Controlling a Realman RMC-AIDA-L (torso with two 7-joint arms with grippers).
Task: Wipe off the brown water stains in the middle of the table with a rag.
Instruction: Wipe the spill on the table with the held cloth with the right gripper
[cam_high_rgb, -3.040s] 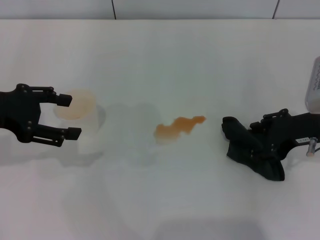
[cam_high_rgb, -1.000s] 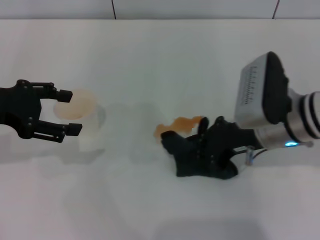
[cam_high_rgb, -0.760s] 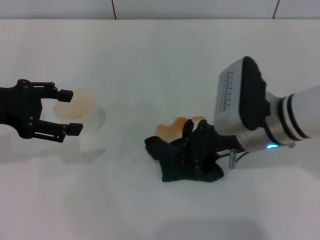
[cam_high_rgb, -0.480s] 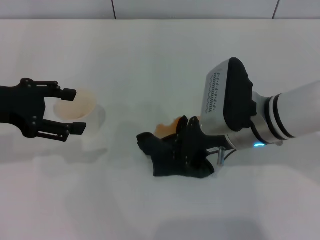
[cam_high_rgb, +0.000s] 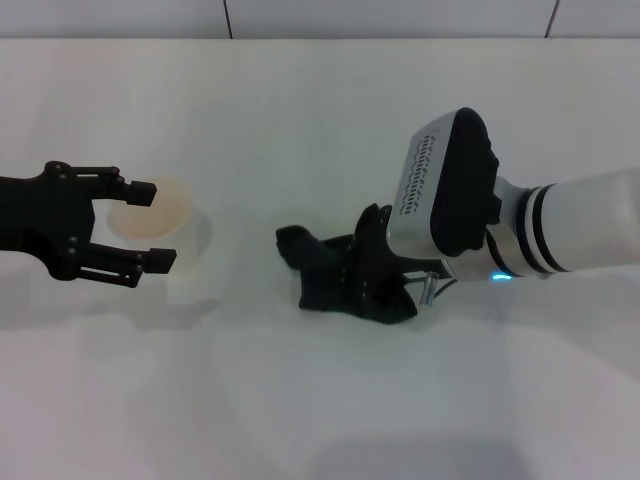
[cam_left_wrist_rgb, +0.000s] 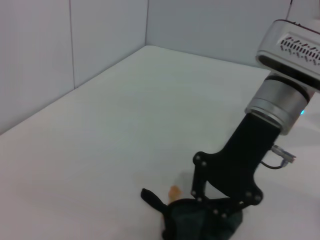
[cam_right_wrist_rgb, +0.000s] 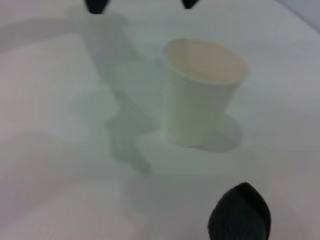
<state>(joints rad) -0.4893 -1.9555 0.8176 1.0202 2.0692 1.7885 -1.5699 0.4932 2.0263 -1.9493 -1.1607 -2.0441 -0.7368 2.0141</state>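
- Across the whole scene: the white table.
- At mid-table: right gripper, fingers clamped on the black rag and pressing it flat against the surface.
- At the left side: left gripper, jaws spread wide above the white paper cup.
- Beside the rag's edge: a small orange spot of the brown water stains.

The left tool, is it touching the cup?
Apart. The head view shows the left tool open above the cup, its upper fingertip only overlapping the rim in view.
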